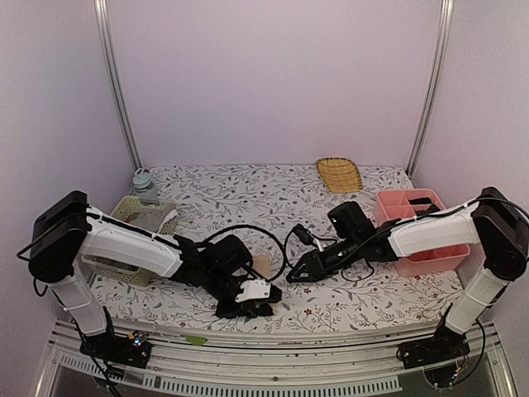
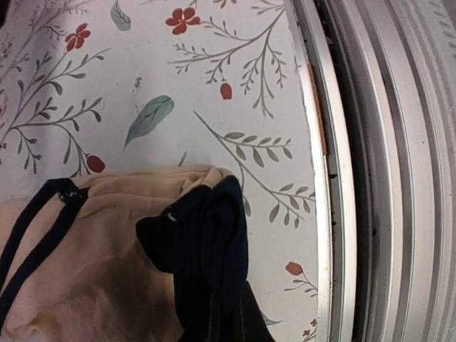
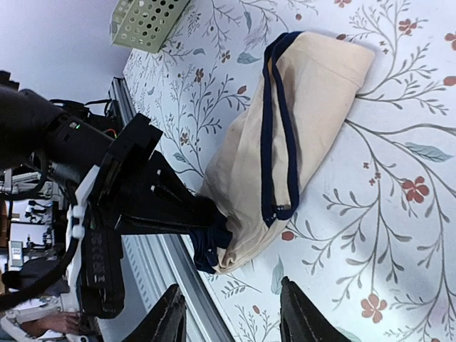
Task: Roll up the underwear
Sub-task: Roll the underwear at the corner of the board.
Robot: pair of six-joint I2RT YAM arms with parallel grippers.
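The underwear (image 3: 299,121) is a beige pair with dark edging, folded into a long bundle on the flowered table near its front edge. It also shows in the top view (image 1: 262,265) and in the left wrist view (image 2: 92,249). My left gripper (image 2: 228,324) is shut on the bunched dark edging (image 2: 206,242) at the bundle's near end. That pinch also shows from the right wrist, with the left gripper (image 3: 203,217) reaching in over the table's rail. My right gripper (image 3: 231,317) hangs open just short of the same end, with nothing between its fingers. In the top view both grippers (image 1: 259,279) (image 1: 291,275) meet beside the cloth.
A green perforated basket (image 1: 140,223) stands at the left and a pink bin (image 1: 421,236) at the right. A yellow woven tray (image 1: 339,174) and a small jar (image 1: 144,182) are at the back. The metal front rail (image 2: 342,178) runs close beside the underwear.
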